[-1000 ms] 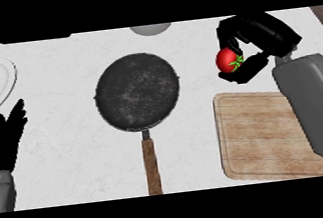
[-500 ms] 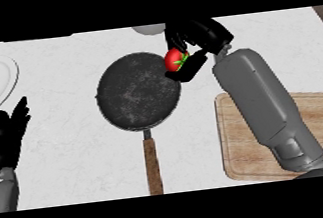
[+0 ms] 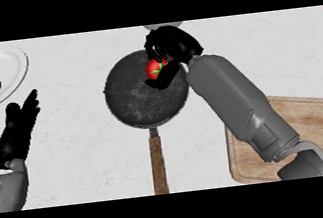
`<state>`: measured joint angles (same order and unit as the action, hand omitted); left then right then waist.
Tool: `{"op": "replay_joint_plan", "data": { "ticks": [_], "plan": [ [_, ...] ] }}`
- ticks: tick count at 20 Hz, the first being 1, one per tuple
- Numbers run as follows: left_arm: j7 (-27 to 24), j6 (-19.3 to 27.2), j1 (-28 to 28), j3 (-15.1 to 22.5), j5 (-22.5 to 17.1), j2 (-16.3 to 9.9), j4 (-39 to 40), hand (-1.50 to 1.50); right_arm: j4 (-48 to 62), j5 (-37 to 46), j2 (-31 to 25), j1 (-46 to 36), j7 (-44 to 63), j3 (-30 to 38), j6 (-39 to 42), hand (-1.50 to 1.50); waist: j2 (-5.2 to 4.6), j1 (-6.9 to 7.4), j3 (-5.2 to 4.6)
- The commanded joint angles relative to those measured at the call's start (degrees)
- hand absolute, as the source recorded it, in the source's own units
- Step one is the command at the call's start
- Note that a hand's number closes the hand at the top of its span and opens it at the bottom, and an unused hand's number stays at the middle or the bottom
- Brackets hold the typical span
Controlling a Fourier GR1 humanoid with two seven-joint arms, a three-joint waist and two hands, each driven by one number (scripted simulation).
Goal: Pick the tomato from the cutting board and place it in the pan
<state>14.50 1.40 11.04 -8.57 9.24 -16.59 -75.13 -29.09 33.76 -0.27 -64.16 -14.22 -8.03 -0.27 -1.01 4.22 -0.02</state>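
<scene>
Holding the red tomato [image 3: 153, 69] over the pan [image 3: 137, 101], the right hand [image 3: 170, 47] is curling its black fingers around it. The tomato is round and shiny, with a small green bit on it, and the fingers are hiding part of it. It is sitting above the far right part of the pan, and whether it is touching the pan is hard to tell.

The pan is round and dark, with a rough, speckled inside. Its long brown handle [image 3: 158, 164] is pointing away from the pan toward the near edge of the counter [image 3: 81, 155]. The counter is white and looks like pale stone.

The grey right forearm is lying across the right rim of the pan and covering it. Right of the pan, past that arm, the wooden cutting board [image 3: 322, 128] is showing its light grain, but the arm is hiding its left part and the view's edge is cutting off its right side.

Left of the pan, the left hand [image 3: 20, 128] is resting open, fingers straight. Farther left of the pan, a white plate [image 3: 11, 65] is holding something red, partly cut off.
</scene>
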Motion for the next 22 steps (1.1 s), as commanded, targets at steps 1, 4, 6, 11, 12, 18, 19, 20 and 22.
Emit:
{"op": "replay_joint_plan", "data": {
  "ticks": [1, 4, 6, 11, 12, 18, 19, 20, 22],
  "plan": [
    [-0.1, -1.2, 2.6, 0.0, -0.4, -0.3, 2.4, 0.0, 6.3, -5.8, 0.3, -0.2, -2.1, -4.9, -4.3, 1.5, -0.54, 1.8, -0.01],
    [1.0, -3.1, 3.4, 0.1, -1.0, -1.3, 1.4, 0.0, 7.8, -8.6, 0.3, 0.7, -3.2, -8.3, -3.9, 1.5, -0.72, 3.06, 0.02],
    [-0.3, -1.1, 3.0, 1.6, 0.5, 0.7, 0.2, 0.0, 8.2, -12.2, 0.3, 1.3, -3.1, -8.3, -3.7, 1.5, -0.87, 3.96, 0.04],
    [-0.6, -2.2, 5.7, 2.7, 1.2, 0.6, 3.7, 0.0, 8.3, -19.2, 0.3, 2.7, -1.5, -11.4, -0.7, -1.5, -1.42, 5.6, 0.03],
    [-0.1, -2.2, 5.2, 2.9, 0.7, 1.1, 1.4, 0.0, 7.9, -20.2, 0.3, 4.1, -1.7, -12.8, -1.2, -1.5, -1.12, 6.33, 0.07],
    [0.7, -1.6, 7.4, 3.6, 1.3, 2.4, 3.1, 0.0, 6.2, -26.0, 0.3, 5.5, -3.3, -15.5, -3.3, -1.5, -1.5, 7.27, 0.12],
    [-1.4, -2.4, 6.0, 3.1, 1.1, 1.2, 3.0, 0.0, 6.5, -27.0, 0.3, 6.3, -4.6, -15.3, -3.8, -1.5, -1.56, 7.28, 0.11],
    [0.2, -2.6, 6.8, 3.6, 1.1, 1.5, 2.6, 0.0, 5.4, -29.0, 0.3, 5.6, -3.8, -15.1, -4.1, -1.5, -1.43, 7.59, 0.15],
    [0.0, -1.3, 5.3, 4.2, 2.0, 2.5, 2.5, 0.0, 4.6, -32.3, 0.3, 7.3, -6.7, -14.3, -4.9, -1.5, -1.31, 6.69, 0.18]
  ]
}}
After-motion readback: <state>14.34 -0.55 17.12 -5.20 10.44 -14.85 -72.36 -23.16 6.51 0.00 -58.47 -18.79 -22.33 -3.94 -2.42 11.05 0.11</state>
